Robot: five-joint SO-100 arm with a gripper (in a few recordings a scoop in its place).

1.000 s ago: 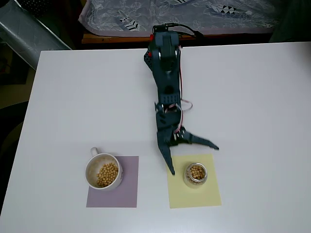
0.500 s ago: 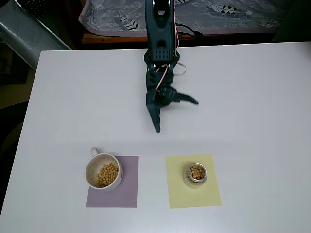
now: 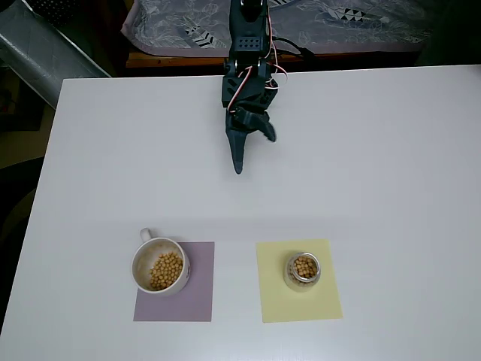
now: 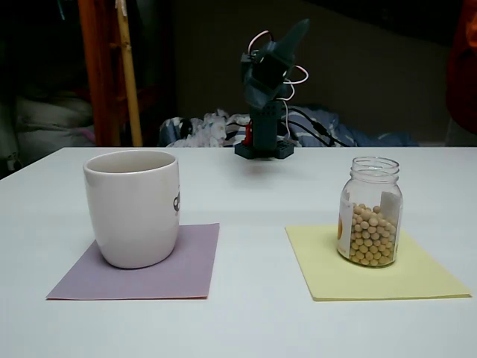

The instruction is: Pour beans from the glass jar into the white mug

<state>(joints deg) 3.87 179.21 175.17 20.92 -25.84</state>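
The glass jar (image 3: pixel 304 270) (image 4: pixel 370 212) stands upright on a yellow mat, about half full of beans (image 4: pixel 369 237). To its left, the white mug (image 3: pixel 159 265) (image 4: pixel 133 209) sits on a purple mat, with beans (image 3: pixel 166 271) in its bottom and its handle toward the far side. My gripper (image 3: pixel 255 154) (image 4: pixel 287 41) is raised near the arm's base at the far side of the table, well away from both. Its jaws stand wide apart with nothing between them.
The yellow mat (image 3: pixel 278 301) and the purple mat (image 3: pixel 197 301) lie side by side near the front edge of the white table (image 3: pixel 391 165). A patterned cloth (image 3: pixel 316 22) lies behind the table, and a grey roll (image 3: pixel 45 53) at the overhead view's upper left.
The arm has drawn back from beside the jar to its base and lifted. The jaws are still wide open. Jar and mug have not moved.
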